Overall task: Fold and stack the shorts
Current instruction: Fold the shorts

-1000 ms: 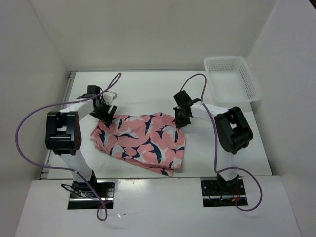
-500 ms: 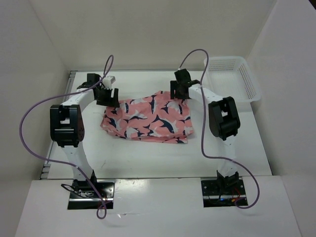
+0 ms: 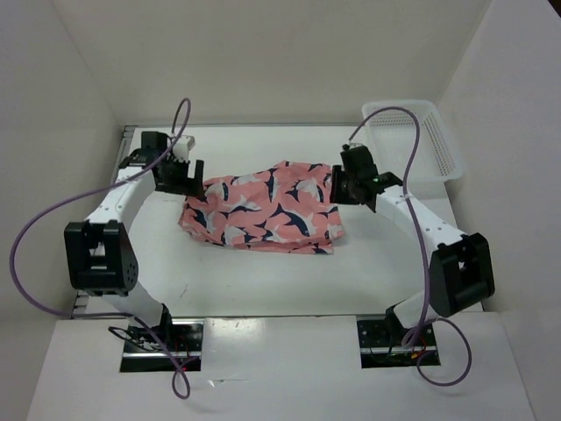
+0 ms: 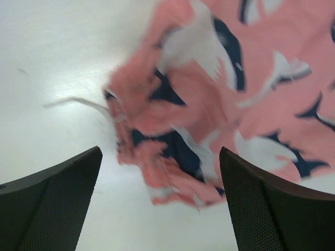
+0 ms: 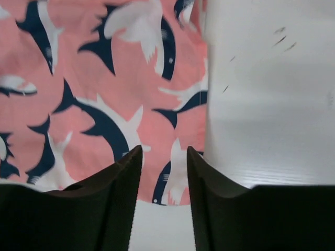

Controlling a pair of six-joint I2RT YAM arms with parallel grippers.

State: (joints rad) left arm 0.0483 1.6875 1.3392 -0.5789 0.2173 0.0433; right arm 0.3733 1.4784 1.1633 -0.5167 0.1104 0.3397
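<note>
- Left tool (image 3: 180,175) (image 4: 159,152): jaws spread wide, nothing between them; both dark fingers (image 4: 52,201) hang above the desk (image 3: 263,276), not touching cloth.
- Shorts (image 3: 263,210) (image 4: 251,94) (image 5: 78,78): salmon-pink with navy-and-white sharks, lying folded on the desk between the two tools. The crumpled left edge sits just ahead of the left tool's open jaws. The right edge runs straight under the right tool.
- Pale cord (image 4: 78,102): thin, trailing from the crumpled edge onto the bare desk ahead of the left tool's left finger.
- Right tool (image 3: 340,184) (image 5: 163,151): jaws nearly together with a narrow gap, nothing pinched; poised over the right edge of the shorts.
- White mesh basket (image 3: 412,140): beyond the right tool, on its far right side, well apart from the shorts.
</note>
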